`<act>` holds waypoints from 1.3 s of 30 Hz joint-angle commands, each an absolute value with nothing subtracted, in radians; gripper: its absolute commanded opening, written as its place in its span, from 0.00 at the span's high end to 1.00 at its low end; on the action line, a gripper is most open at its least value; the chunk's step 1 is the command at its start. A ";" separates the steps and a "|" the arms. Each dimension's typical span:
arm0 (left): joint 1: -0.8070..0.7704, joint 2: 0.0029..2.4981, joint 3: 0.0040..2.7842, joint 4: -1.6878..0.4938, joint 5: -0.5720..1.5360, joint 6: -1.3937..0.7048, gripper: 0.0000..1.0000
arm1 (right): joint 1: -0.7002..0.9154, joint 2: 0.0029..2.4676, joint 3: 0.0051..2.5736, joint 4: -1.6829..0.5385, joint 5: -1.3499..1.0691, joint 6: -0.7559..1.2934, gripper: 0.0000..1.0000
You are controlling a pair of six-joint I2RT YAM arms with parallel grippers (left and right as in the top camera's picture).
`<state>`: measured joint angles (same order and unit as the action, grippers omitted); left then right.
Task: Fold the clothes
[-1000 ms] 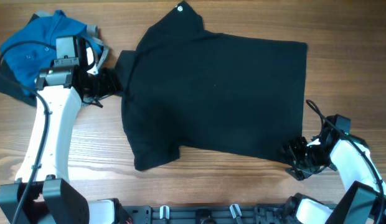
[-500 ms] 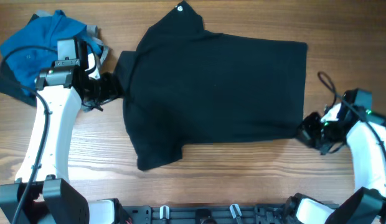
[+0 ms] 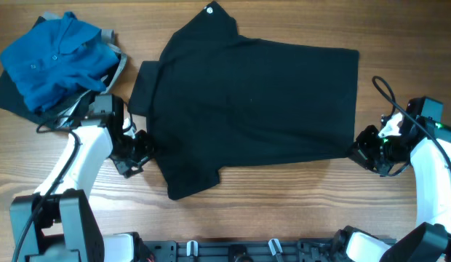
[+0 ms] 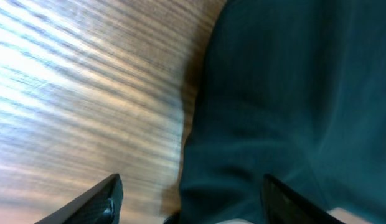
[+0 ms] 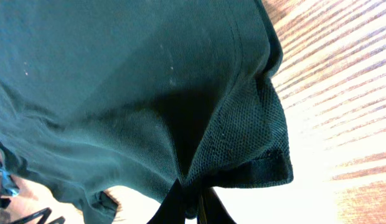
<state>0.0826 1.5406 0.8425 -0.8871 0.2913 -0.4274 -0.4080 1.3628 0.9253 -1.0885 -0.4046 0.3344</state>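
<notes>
The right end effector is pinching a corner of the black garment; the left end effector is hovering spread at its sleeve.

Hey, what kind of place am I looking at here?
Probably a robotics lab bench set up for laundry folding: two white robot arms mounted at a wooden table, a black garment spread flat, and a blue shirt heaped aside.

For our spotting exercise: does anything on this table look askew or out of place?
The large black fabric garment lies skewed, one near corner bunched in the right hand. A crumpled blue collared shirt sits heaped at the far left.
</notes>
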 commanded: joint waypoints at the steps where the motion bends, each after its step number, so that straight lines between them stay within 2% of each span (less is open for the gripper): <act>1: 0.086 1.538 0.764 -0.823 0.415 -0.484 0.32 | -0.403 1.351 0.908 -1.092 -0.415 0.313 0.95; 4: 0.041 1.538 0.723 -0.826 0.439 -0.479 0.33 | -0.403 1.351 0.888 -1.080 -0.415 0.314 0.96; 7: -0.070 1.538 0.680 -0.795 0.424 -0.516 0.33 | -0.403 1.351 0.888 -1.065 -0.416 0.317 0.96; 10: -0.110 1.538 0.669 -0.792 0.400 -0.565 0.40 | -0.403 1.351 0.888 -1.059 -0.416 0.317 0.96; 12: -0.114 1.538 0.669 -0.793 0.394 -0.566 0.55 | -0.403 1.351 0.888 -1.058 -0.416 0.318 0.96; 15: -0.114 1.538 0.670 -0.796 0.385 -0.567 0.96 | -0.403 1.351 0.888 -1.058 -0.417 0.317 0.96; 19: -0.083 1.533 0.772 -0.908 0.385 -0.547 0.96 | -0.403 1.351 0.888 -1.089 -0.403 0.313 0.96; 22: -0.074 1.520 0.957 -1.000 0.358 -0.513 0.96 | -0.403 1.351 0.888 -1.144 -0.337 0.292 0.96; 25: -0.075 1.520 1.129 -1.042 0.275 -0.513 0.96 | -0.403 1.351 0.888 -1.089 -0.317 0.341 0.96; 32: -0.075 1.520 1.167 -0.934 0.271 -0.512 0.96 | -0.403 1.368 0.888 -1.021 -0.317 0.347 0.96; 39: -0.128 1.521 1.165 -0.778 0.204 -0.474 0.96 | -0.403 1.515 0.888 -0.904 -0.348 0.352 0.96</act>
<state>-0.0917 1.5314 1.1561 -0.8028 0.2794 -0.5072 -0.4080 1.4769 0.8860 -0.9375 -0.3401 0.3389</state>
